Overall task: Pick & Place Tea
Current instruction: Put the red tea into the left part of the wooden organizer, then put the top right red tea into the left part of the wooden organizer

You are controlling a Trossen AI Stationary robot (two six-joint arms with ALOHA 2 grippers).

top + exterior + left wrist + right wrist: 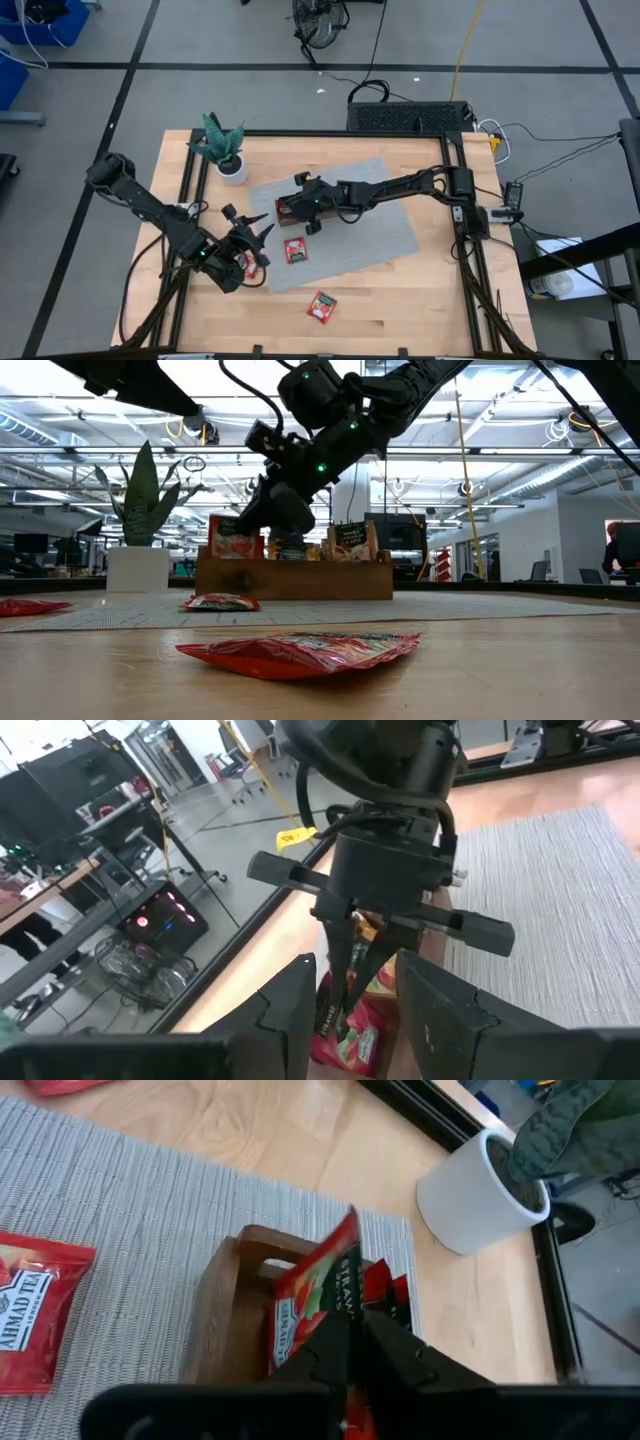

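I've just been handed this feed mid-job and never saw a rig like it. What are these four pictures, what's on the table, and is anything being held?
Two dark robot arms work at a wooden table. One picture looks down from above, one level across the tabletop, and one comes from each arm's wrist. The right gripper is over the wooden tray on the grey mat, its fingers pinching a red tea sachet standing in it. The left gripper waits open near the table's front left. Loose sachets lie on the mat and on the bare wood. A potted plant stands behind.
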